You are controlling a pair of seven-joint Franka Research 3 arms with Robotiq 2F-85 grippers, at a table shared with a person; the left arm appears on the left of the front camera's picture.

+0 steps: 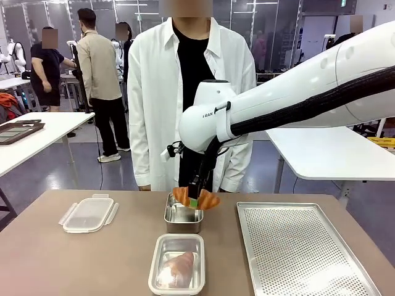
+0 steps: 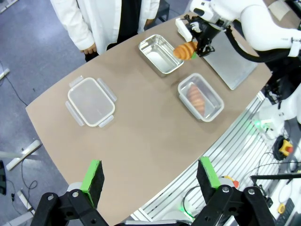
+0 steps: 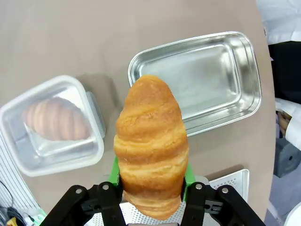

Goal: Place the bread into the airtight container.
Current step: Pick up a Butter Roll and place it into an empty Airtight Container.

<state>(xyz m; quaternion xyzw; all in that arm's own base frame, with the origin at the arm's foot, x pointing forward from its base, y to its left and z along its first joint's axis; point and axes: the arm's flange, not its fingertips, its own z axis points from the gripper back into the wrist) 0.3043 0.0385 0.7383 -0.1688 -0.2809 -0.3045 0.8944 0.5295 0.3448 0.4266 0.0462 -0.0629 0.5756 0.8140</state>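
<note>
A golden croissant-shaped bread [image 3: 151, 136] is held roughly level in my right gripper [image 3: 151, 173], which is shut near its middle. In the front view this bread [image 1: 208, 199] hangs just above the steel pan [image 1: 182, 217] at mid-table. The clear airtight container [image 1: 157, 271] sits nearer me, without a lid, with another bread [image 1: 179, 264] lying inside. From the left wrist view, the held bread [image 2: 185, 49] is over the pan's [image 2: 161, 54] edge, and the container [image 2: 181, 85] is a short way off. My left gripper [image 2: 150, 174] hovers high over the table, open.
The container's clear lid [image 1: 88, 213] lies at the left of the table. A perforated metal tray [image 1: 302, 246] covers the right side. A person in a white coat [image 1: 154, 92] stands at the far edge behind the pan.
</note>
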